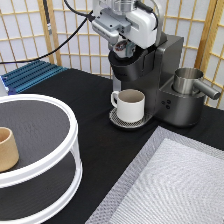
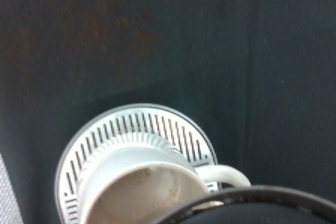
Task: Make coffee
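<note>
One coffee pod (image 1: pixel 120 47) sits foil-up under the claw (image 1: pixel 121 44).

The coffee machine (image 1: pixel 150 75) has a dark, matt plastic body, and its side holder carries a brushed metal jug (image 1: pixel 189 81) with a dull sheen. The white mug (image 1: pixel 130 104) looks like glazed ceramic (smooth, softly glossy) on a slotted metal drip plate (image 2: pixel 135 127). The tabletop (image 1: pixel 100 150) is matt black.

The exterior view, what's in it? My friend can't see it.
The robot's end effector holds a small coffee pod over the top of a black coffee machine. A white mug waits under the machine, and a tan cup sits on a round shelf.
</note>
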### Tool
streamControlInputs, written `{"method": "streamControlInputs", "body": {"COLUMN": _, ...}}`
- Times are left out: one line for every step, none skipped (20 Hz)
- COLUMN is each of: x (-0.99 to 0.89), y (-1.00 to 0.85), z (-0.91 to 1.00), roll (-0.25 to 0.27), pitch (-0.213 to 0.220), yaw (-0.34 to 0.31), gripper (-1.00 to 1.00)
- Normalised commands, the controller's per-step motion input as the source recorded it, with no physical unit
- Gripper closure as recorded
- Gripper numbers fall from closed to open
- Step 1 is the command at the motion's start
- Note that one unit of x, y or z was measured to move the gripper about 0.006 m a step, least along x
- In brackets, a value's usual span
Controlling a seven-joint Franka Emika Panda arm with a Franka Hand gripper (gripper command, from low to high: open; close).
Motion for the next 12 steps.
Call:
{"method": "streamControlInputs", "body": {"x": -0.07, "y": 0.25, "z": 0.05, "roll": -0.121, "pitch": -0.08, "yaw": 0.0, "gripper": -1.0}}
{"method": "streamControlInputs", "body": {"x": -0.09, "y": 0.15, "z": 0.0, "roll": -0.091, "pitch": -0.069, "yaw": 0.001, "gripper": -1.0}}
{"method": "streamControlInputs", "body": {"x": -0.21, "y": 0.11, "z": 0.05, "roll": -0.058, "pitch": -0.062, "yaw": 0.012, "gripper": -1.0}}
{"method": "streamControlInputs", "body": {"x": -0.28, "y": 0.0, "z": 0.24, "roll": -0.006, "pitch": -0.034, "yaw": 0.032, "gripper": -1.0}}
{"method": "streamControlInputs", "body": {"x": -0.35, "y": 0.0, "z": 0.25, "roll": -0.006, "pitch": -0.019, "yaw": 0.018, "gripper": -1.0}}
{"method": "streamControlInputs", "body": {"x": -0.38, "y": 0.0, "z": 0.39, "roll": -0.047, "pitch": -0.002, "yaw": 0.0, "gripper": -1.0}}
{"method": "streamControlInputs", "body": {"x": -0.38, "y": -0.13, "z": 0.39, "roll": -0.059, "pitch": 0.0, "yaw": 0.0, "gripper": -1.0}}
{"method": "streamControlInputs", "body": {"x": -0.45, "y": -0.25, "z": 0.25, "roll": -0.076, "pitch": 0.0, "yaw": 0.0, "gripper": -1.0}}
{"method": "streamControlInputs", "body": {"x": -0.45, "y": -0.35, "z": 0.19, "roll": -0.091, "pitch": 0.0, "yaw": 0.0, "gripper": -1.0}}
{"method": "streamControlInputs", "body": {"x": -0.43, "y": -0.53, "z": 0.09, "roll": -0.086, "pitch": 0.0, "yaw": 0.0, "gripper": -1.0}}
{"method": "streamControlInputs", "body": {"x": -0.55, "y": -0.59, "z": 0.03, "roll": -0.089, "pitch": 0.0, "yaw": 0.0, "gripper": -1.0}}
{"method": "streamControlInputs", "body": {"x": -0.55, "y": -0.63, "z": 0.0, "roll": -0.106, "pitch": 0.0, "yaw": 0.0, "gripper": -1.0}}
